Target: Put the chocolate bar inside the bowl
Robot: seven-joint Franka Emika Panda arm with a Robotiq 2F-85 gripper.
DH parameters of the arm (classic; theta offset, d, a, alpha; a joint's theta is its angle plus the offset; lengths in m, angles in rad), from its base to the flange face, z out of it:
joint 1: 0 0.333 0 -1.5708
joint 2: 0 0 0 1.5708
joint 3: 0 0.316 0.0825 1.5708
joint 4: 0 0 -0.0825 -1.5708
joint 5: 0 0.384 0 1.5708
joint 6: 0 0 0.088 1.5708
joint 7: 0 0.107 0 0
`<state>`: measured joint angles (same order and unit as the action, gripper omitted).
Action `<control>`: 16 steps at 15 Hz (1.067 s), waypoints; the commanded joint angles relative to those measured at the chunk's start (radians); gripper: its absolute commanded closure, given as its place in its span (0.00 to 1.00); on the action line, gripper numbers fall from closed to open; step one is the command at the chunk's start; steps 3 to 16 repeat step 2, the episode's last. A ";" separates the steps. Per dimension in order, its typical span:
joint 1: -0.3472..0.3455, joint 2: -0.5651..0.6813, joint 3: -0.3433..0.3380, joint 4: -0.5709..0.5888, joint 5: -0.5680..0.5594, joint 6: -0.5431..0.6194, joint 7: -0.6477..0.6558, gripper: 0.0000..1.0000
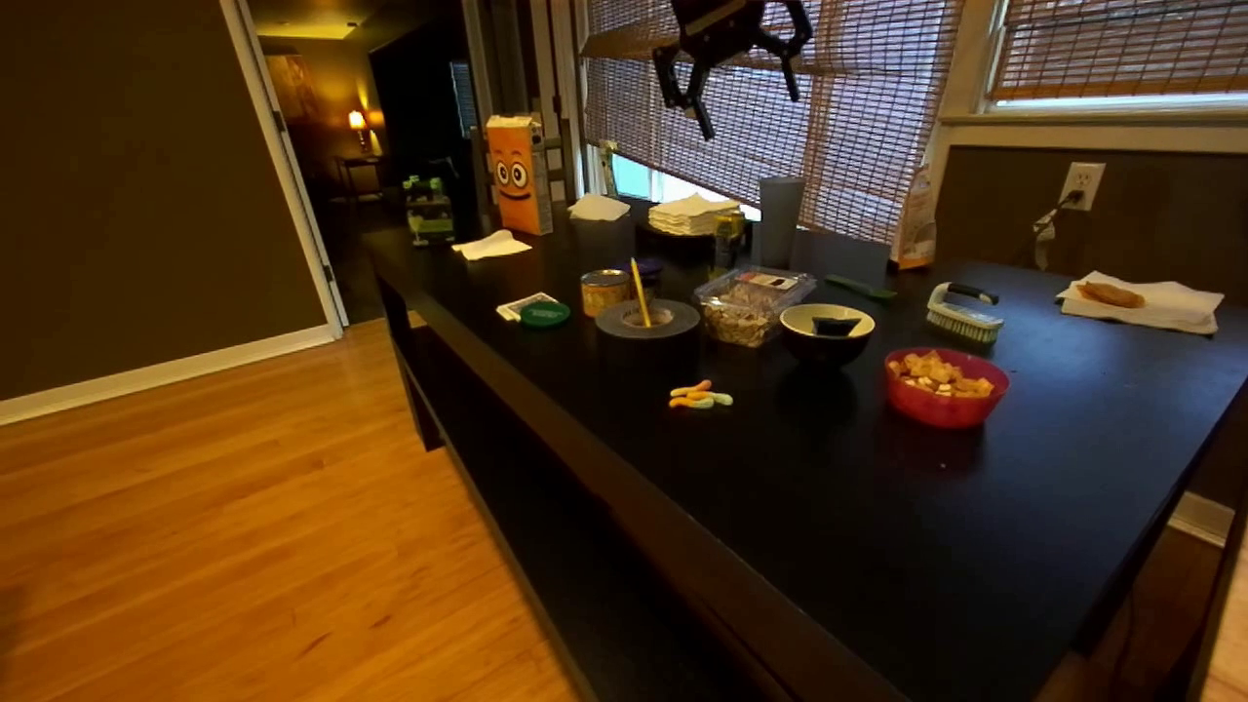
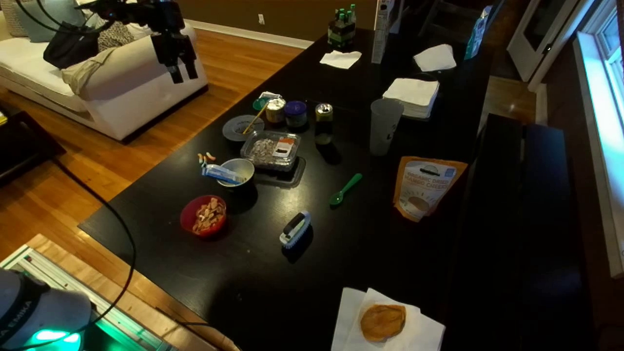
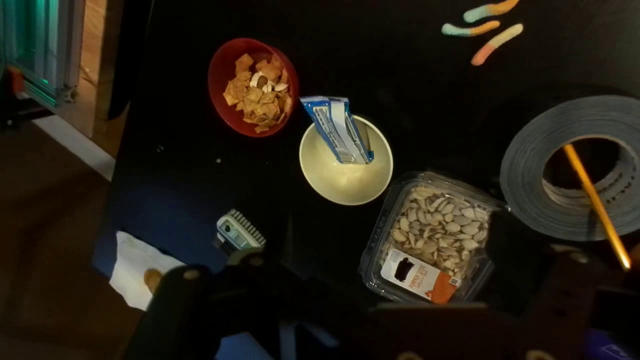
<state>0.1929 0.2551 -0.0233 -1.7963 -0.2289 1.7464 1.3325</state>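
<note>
The bowl [image 1: 825, 349] has a pale interior and a dark outside and stands on the black table; it also shows in an exterior view [image 2: 243, 167] and in the wrist view [image 3: 345, 187]. The chocolate bar [image 3: 336, 129], in a blue wrapper, leans in the bowl with one end inside and the other sticking out past the rim. It also shows in both exterior views [image 1: 835, 327] [image 2: 220, 173]. My gripper [image 1: 749, 115] is open and empty, high above the table and apart from bar and bowl. It also shows in an exterior view [image 2: 185, 77] and the wrist view [image 3: 395, 235].
A red bowl [image 2: 187, 222] of cereal and a clear box [image 3: 435, 225] of seeds stand beside the bowl. Nearby are a tape roll [image 3: 525, 165] with a pencil, gummy worms [image 1: 700, 396], a brush [image 2: 295, 230], a green spoon [image 2: 345, 189] and a tall cup [image 2: 382, 127].
</note>
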 commanded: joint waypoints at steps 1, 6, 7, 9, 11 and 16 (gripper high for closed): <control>-0.019 -0.017 0.020 -0.014 -0.006 0.005 -0.011 0.00; -0.020 -0.027 0.021 -0.026 -0.006 0.010 -0.018 0.00; -0.020 -0.027 0.021 -0.026 -0.006 0.010 -0.018 0.00; -0.020 -0.027 0.021 -0.026 -0.006 0.010 -0.018 0.00; -0.020 -0.027 0.021 -0.026 -0.006 0.010 -0.018 0.00; -0.020 -0.027 0.021 -0.026 -0.006 0.010 -0.018 0.00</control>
